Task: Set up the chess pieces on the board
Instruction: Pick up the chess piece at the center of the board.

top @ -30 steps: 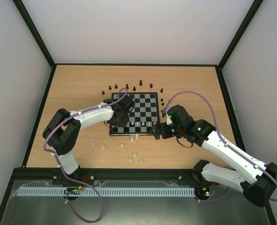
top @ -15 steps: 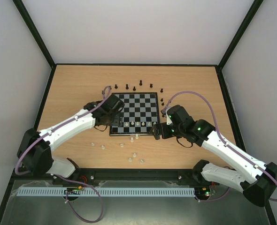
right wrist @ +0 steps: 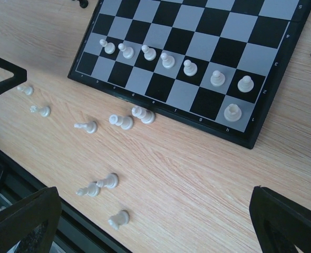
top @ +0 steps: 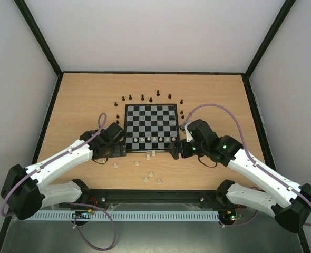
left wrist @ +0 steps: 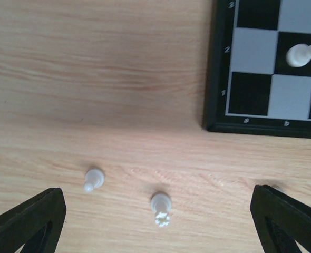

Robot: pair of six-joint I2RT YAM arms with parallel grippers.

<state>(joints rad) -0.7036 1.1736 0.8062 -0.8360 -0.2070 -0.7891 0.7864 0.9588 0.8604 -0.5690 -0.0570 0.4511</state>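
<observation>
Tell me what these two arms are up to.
They're setting up a chess set. The board has seven white pawns in a row and one corner piece. Other white pieces sit on the table before it; black pieces ring its far side. The left claw and right claw hang open and empty near its front corners.

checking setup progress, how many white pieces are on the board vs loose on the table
white pieces on the board: 8
loose white pieces on the table: 8
total white: 16
</observation>
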